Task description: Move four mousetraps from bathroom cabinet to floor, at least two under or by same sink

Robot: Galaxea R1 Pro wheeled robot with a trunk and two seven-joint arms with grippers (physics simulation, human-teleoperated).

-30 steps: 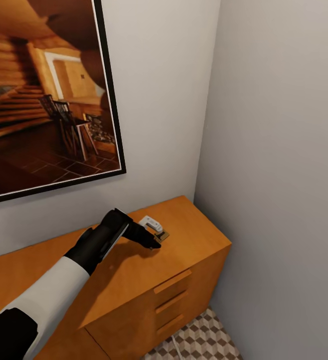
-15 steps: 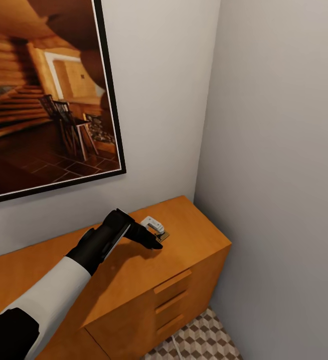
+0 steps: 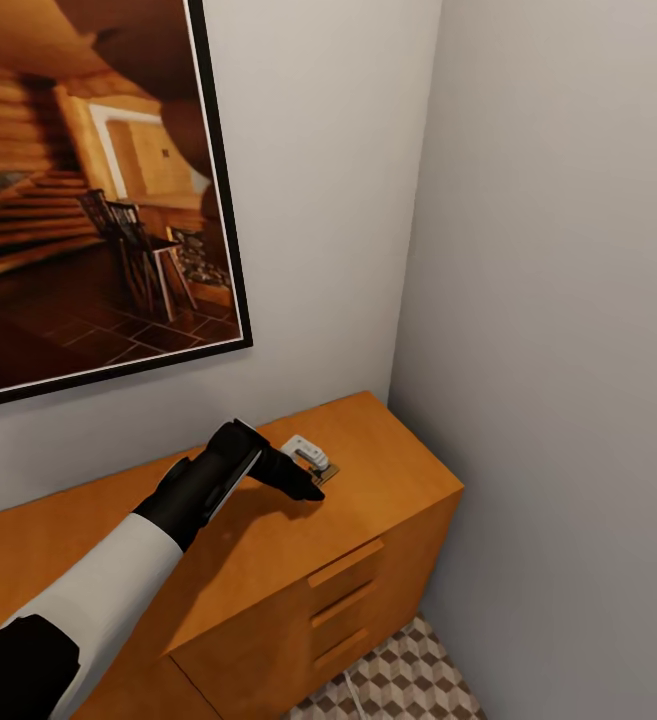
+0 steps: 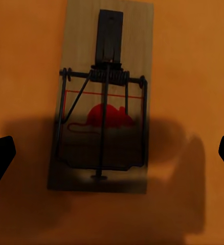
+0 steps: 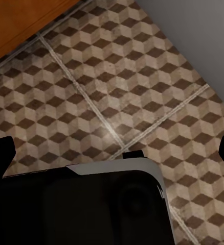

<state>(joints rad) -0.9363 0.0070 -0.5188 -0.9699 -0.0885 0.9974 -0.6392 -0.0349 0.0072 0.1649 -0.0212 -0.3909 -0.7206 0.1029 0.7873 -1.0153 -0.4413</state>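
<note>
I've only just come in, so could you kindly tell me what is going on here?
The robot's left hand hovers over a mousetrap lying flat on top of the orange-brown cabinet, near the corner of the room. In the left wrist view the fingers stand wide on either side of the trap, not touching it, so nothing is gripped yet. The right hand is open too, hanging above the patterned bathroom floor. A large framed picture hangs on the wall above the cabinet.
</note>
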